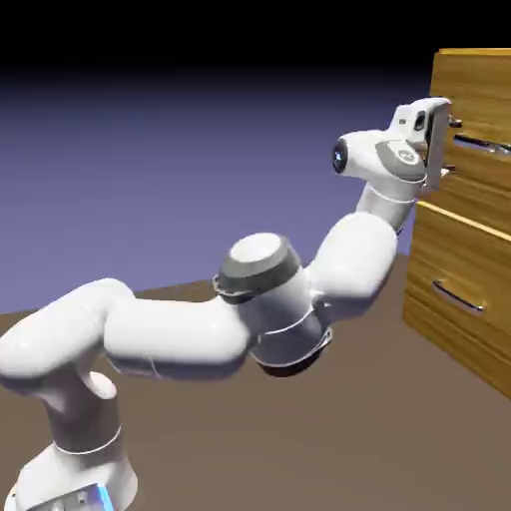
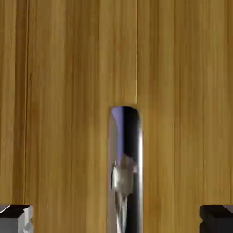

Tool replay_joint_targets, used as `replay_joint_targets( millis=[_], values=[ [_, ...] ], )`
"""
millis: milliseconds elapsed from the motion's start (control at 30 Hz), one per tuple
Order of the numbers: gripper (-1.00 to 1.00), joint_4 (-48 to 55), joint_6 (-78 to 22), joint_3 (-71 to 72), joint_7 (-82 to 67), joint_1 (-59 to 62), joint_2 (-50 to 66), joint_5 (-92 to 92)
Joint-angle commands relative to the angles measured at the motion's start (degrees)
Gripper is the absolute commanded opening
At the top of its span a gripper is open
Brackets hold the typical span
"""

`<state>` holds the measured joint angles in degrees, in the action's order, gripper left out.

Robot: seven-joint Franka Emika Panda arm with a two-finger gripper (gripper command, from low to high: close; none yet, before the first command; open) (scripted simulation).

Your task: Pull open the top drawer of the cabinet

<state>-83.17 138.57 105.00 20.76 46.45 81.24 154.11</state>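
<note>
The honey-brown cabinet [image 1: 469, 75] stands at the exterior view's right. Its top drawer [image 1: 479, 185] carries a slim silver bar handle [image 1: 487, 146]. My gripper [image 1: 454, 146] is up against that handle's near end, one finger above the bar and one below. In the hand view the top drawer's wood grain [image 2: 68, 91] fills the picture and the handle [image 2: 124, 150] runs up from the bottom edge between the two grey fingertips [image 2: 16, 218]. The gripper [image 2: 116, 219] is open, its fingers wide apart on either side of the bar and not touching it.
The lower drawer [image 1: 454, 269] with its own silver handle [image 1: 459, 297] sits below the top one. My arm's elbow [image 1: 264, 299] and forearm stretch over the brown table [image 1: 329, 439] toward the cabinet.
</note>
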Motion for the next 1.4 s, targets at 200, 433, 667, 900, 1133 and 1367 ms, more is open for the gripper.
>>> replay_joint_targets(
  millis=[200, 433, 667, 900, 1133, 1367],
  values=[
    [0.0, 14.54, 5.69, -0.8, -4.27, -8.68, 0.34, -0.8],
    [-1.0, 7.25, 2.75, -0.37, -2.13, -4.41, 0.36, -0.1],
    [-1.0, -7.28, -3.04, 0.98, 1.47, 4.22, 0.33, 0.33],
    [-1.0, -21.81, -8.84, 3.18, 4.42, 13.02, 0.45, -0.21],
    [-1.0, -36.34, -14.49, 6.47, 6.8, 22.09, 0.98, -1.9],
    [-1.0, -48.77, -20.62, 10.99, 5.46, 28.31, 5.43, -3.25]
  ],
)
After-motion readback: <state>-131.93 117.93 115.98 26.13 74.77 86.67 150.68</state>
